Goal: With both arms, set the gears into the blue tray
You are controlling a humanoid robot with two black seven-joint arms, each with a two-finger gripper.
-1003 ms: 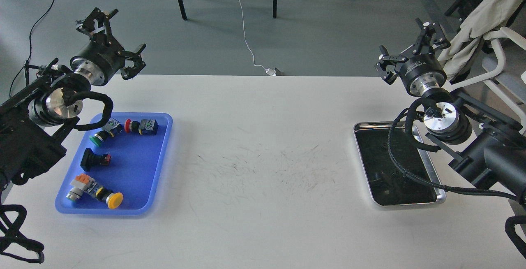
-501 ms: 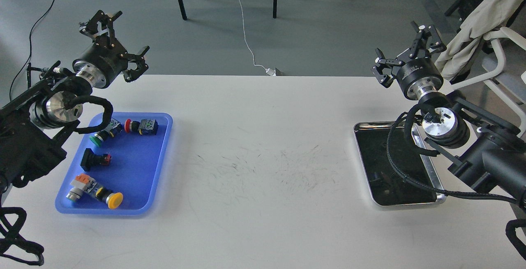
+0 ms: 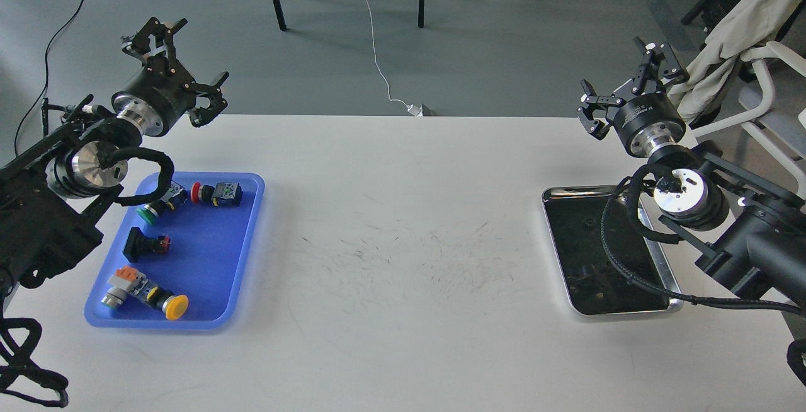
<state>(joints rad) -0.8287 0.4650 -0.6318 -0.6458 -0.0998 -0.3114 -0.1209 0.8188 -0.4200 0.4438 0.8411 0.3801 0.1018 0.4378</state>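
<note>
Our two black jointed arms hung raised over the white table [image 3: 403, 311], one at each end. Our left gripper [image 3: 179, 62] stood above the table's far left corner, its black claw fingers spread wide and holding nothing. Our right gripper [image 3: 626, 87] stood above the far right corner, likewise splayed and empty.

The rectangular blue plastic tray [image 3: 245, 235] with rounded corners lay by the table's left edge. Inside it rested five push-button switches: a green-capped switch [image 3: 157, 205] and a red-capped switch [image 3: 217, 193] at the far end, a black square-headed switch [image 3: 146, 244] with a red part in the middle, and a yellow-capped switch [image 3: 146, 292] and a silver-and-orange switch at the near end.

The shiny steel tray [image 3: 557, 257] with a dark inside lay by the right edge, partly crossed by our right arm's black cable [image 3: 614, 261]. A faint small toothed ring [image 3: 590, 223] showed on its dark floor near the far end, seemingly one of the tiny black gears; we could not make out a second against the dark surface. None showed in the blue tray.
</note>
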